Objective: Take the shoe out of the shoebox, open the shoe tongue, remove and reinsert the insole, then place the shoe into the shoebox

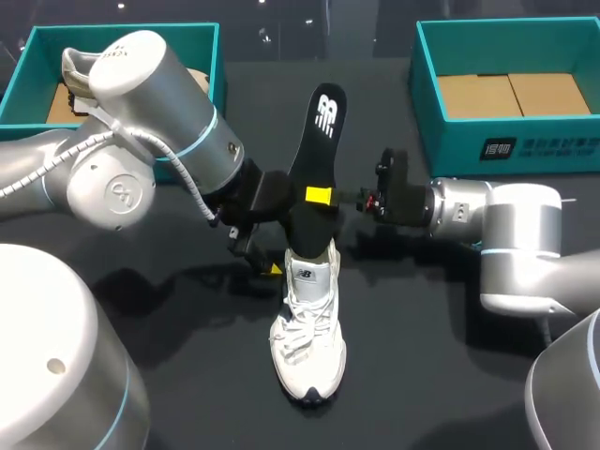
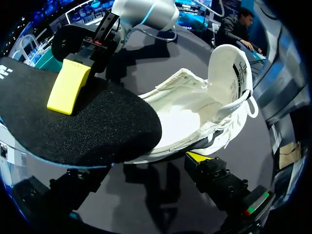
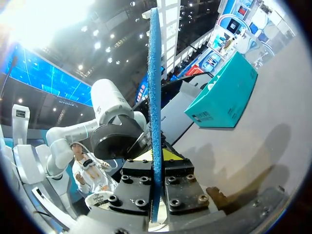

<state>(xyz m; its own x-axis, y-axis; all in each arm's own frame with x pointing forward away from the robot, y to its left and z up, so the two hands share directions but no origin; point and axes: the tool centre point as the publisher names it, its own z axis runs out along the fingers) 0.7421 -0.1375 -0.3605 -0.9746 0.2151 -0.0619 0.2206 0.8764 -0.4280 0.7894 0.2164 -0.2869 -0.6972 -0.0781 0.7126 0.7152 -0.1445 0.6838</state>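
Note:
A white shoe lies on the dark table, toe toward the near edge; the left wrist view shows its tongue pulled up and its inside open. A black insole stands slanted out of the heel end. My right gripper is shut on the insole's middle, and in the right wrist view the blue-edged insole is clamped edge-on between the fingers. My left gripper stands open beside the shoe's heel, its fingers both on the left side of the insole and shoe, touching nothing.
A teal shoebox with a cardboard floor stands at the back right. Another teal box sits at the back left behind my left arm. Bare dark table lies to the left and right of the shoe.

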